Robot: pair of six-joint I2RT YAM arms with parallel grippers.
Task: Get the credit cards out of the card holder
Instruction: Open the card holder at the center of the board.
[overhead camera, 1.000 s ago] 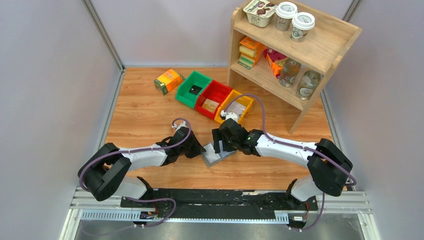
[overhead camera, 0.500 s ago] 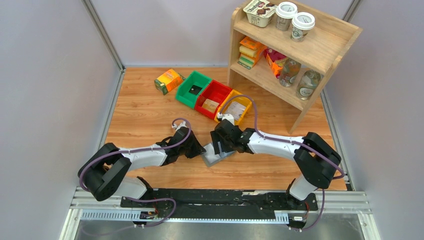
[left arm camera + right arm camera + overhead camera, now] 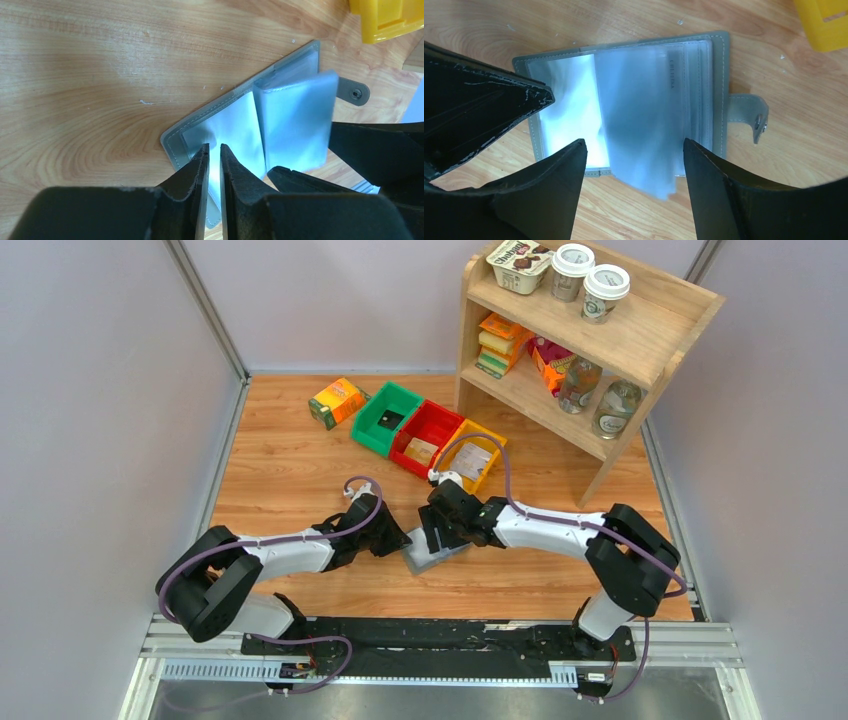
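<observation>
The grey card holder (image 3: pixel 436 559) lies open on the wood between both arms, its snap tab (image 3: pixel 749 112) out to one side. My left gripper (image 3: pixel 214 146) is shut to a thin slit, tips pressed on the holder's left inner flap (image 3: pixel 235 127). My right gripper (image 3: pixel 633 144) is open and straddles a raised, blurred clear pocket leaf (image 3: pixel 639 125). In the top view the right gripper (image 3: pixel 437 530) hangs over the holder, facing the left gripper (image 3: pixel 403 539). The credit cards are hidden; none shows in the pockets.
Green (image 3: pixel 385 417), red (image 3: pixel 428 435) and yellow (image 3: pixel 470 455) bins stand in a row behind the holder, the green one holding a small black flat piece. An orange-green carton (image 3: pixel 337 401) lies to their left. A wooden shelf (image 3: pixel 600 340) with goods fills the back right.
My right arm has lowered its gripper over the holder, and its jaws have narrowed a little. The left gripper has stayed put.
</observation>
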